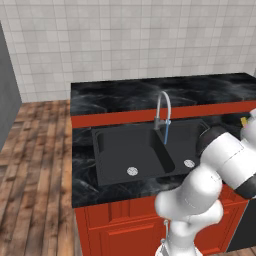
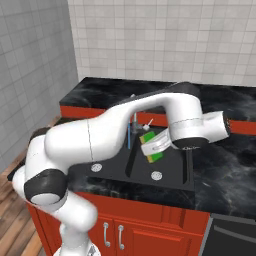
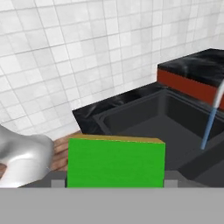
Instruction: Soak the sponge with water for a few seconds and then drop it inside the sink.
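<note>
My gripper (image 2: pixel 154 146) is shut on the sponge (image 2: pixel 152 148), a small yellow block with a green layer, held tilted in the air. In the right base view it hangs in front of the narrower basin of the matte black sink (image 2: pixel 172 167). The left base view has a yellow bit of the sponge (image 1: pixel 244 121) at the far right, to the right of the sink (image 1: pixel 125 145). A thin light-blue streak of water (image 1: pixel 166 134) (image 2: pixel 128 136) falls from the faucet, apart from the sponge. In the hand view the sponge's green face (image 3: pixel 116 162) sits low, with the sink (image 3: pixel 170 116) and the water (image 3: pixel 209 127) beyond it.
The curved grey faucet (image 1: pixel 162 105) (image 2: pixel 134 117) stands behind the divider between the basins. Glossy black marbled countertop (image 1: pixel 120 95) surrounds the sink above red cabinets (image 1: pixel 125 225). A tiled wall (image 1: pixel 130 40) is behind, and a wooden floor (image 1: pixel 35 165) lies to the left.
</note>
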